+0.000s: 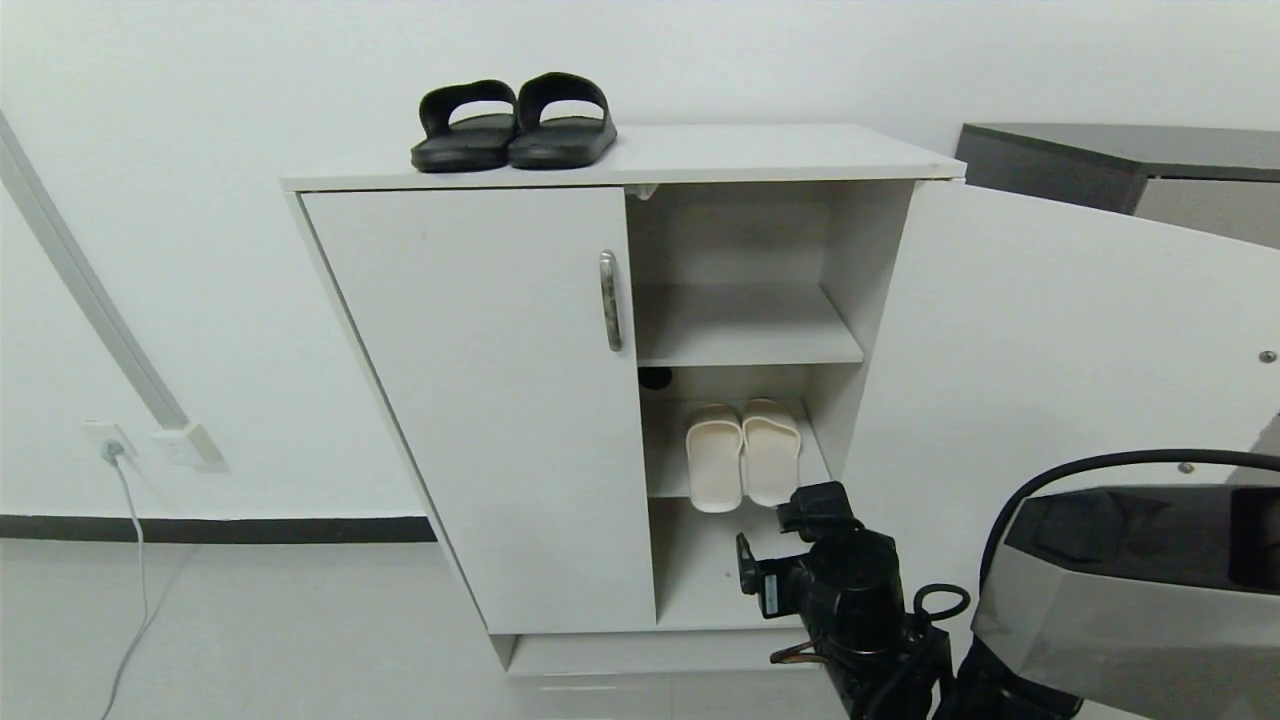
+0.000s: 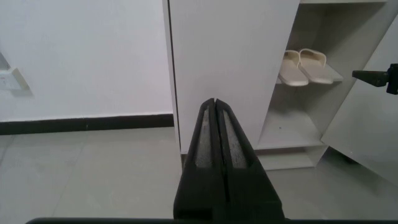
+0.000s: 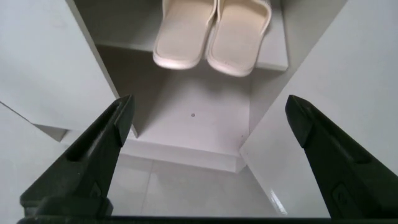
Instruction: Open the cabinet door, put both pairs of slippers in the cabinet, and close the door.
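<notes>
White wall backs the cabinet [image 1: 480, 400], right door [image 1: 1050, 380] open. White slippers [image 1: 742, 455] rest on its middle shelf. Black slippers [image 1: 515, 125] lie on top, lengthwise front to back, well above and left of your right gripper [image 3: 209, 109], which hangs open and empty. Your left gripper [image 2: 214, 106] is closed, empty.

**Wall** [image 1: 200, 100]: white, plain, evenly lit.
**Skirting** [image 1: 200, 528]: black band along the wall's foot, where it meets the floor.
**Floor** [image 1: 250, 640]: pale grey, glossy, with faint joints.
**Trunking** [image 1: 80, 290]: grey strip slanting down the wall's left part and ending at a white plate [image 1: 185, 445].
**Socket** [image 1: 108, 438]: white, just left of that plate, with a plug in it. A grey cable [image 1: 135, 570] hangs from it to the floor.
**Unit** [image 1: 1120, 160]: dark grey top, at the far right by the wall.
</notes>
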Robot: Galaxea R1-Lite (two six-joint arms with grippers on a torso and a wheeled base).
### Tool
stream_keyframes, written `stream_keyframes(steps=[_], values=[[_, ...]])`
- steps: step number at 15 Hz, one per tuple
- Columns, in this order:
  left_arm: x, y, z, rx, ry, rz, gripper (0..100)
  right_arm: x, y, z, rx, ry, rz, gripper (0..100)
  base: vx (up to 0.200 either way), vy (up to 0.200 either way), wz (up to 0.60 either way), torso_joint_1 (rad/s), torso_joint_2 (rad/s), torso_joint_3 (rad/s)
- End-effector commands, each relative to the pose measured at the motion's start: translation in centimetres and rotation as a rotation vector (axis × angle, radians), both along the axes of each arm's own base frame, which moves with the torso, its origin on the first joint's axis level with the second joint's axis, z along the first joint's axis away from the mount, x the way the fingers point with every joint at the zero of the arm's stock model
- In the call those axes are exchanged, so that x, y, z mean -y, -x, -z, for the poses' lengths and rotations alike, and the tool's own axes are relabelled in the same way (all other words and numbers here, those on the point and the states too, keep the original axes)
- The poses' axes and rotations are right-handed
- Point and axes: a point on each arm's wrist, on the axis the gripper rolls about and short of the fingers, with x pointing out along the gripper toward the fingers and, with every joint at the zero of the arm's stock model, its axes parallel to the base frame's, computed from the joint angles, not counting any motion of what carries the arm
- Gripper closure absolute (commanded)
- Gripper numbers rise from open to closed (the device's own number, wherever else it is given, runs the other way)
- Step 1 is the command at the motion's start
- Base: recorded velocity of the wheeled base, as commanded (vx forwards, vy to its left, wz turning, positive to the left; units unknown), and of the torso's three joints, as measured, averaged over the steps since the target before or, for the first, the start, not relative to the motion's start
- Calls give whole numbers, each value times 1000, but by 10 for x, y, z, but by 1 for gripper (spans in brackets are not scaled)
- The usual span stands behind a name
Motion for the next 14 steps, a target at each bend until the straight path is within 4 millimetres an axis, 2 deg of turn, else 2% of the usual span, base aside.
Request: stream_keyframes(steps=[1,5,11,14], values=[[0,0,0,-1,0,1,100,0,0,0,0,0,0,0,0,0,0,7,2,193],[0,0,0,0,-1,-1,100,0,-2,-1,7,0,14,0,0,0,0,1,2,139],[0,0,0,-1,-1,2,100,0,-2,-5,16,-9,14,0,0,0,0,0,0,0],[0,0,0,0,-1,1,100,0,-2,-5,21,-15,16,0,0,200,0,1,2,5]])
